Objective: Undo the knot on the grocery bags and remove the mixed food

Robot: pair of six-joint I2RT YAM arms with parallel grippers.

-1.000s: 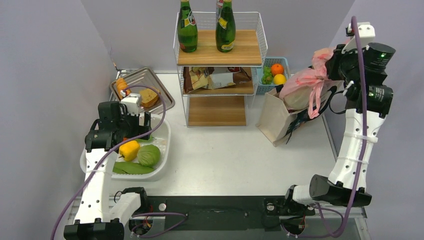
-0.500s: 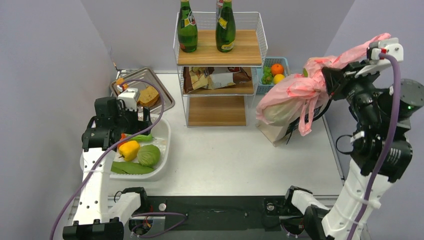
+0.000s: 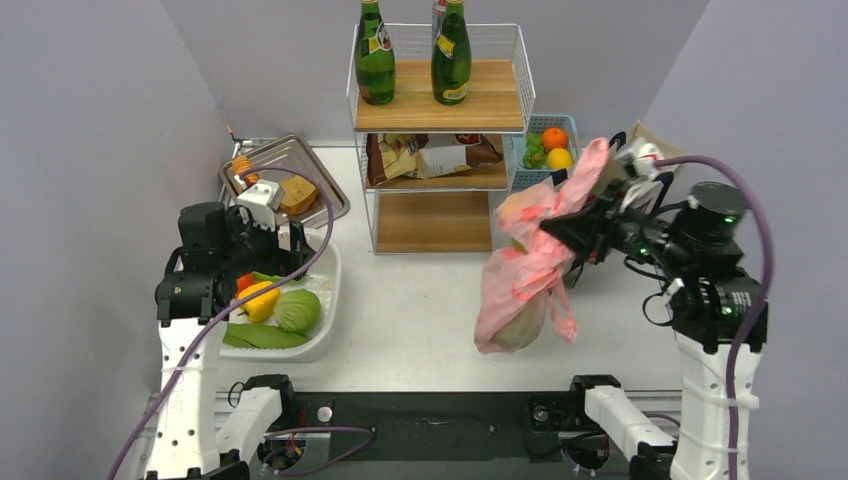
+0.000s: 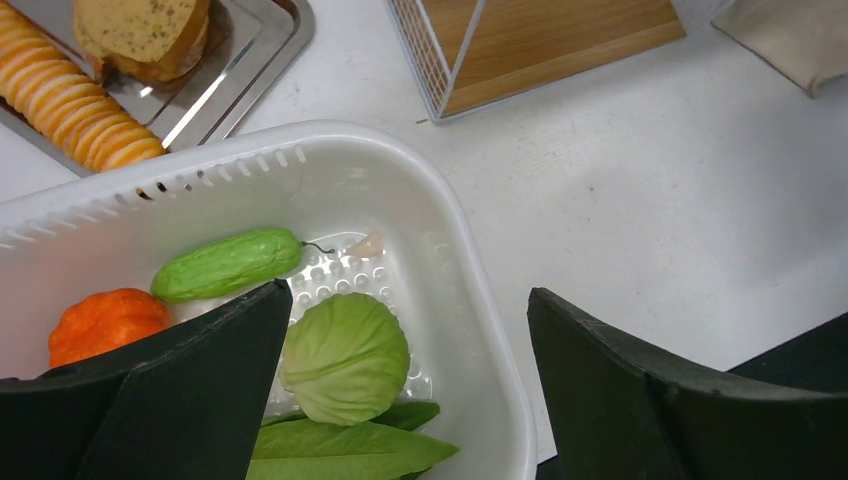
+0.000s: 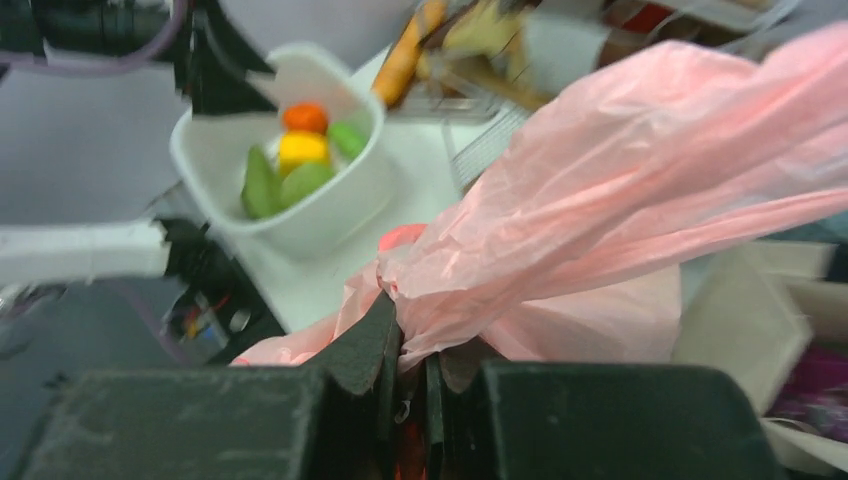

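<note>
Pink grocery bag [image 3: 520,275] hung over the worktop, right of middle.
It was thin, crinkled and bulging below; the right gripper [image 5: 410,345] pinched its bunched top. Farther left, the left gripper [image 4: 410,300] stood spread above the white tub [image 4: 460,290].

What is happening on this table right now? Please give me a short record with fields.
right gripper: shut on the pink bag, pinching it near the knot
pink bag: hanging over the table, bulging at the bottom
knot: looks not yet undone
left gripper: open, empty, above the white tub
white tub: holds vegetables
</note>
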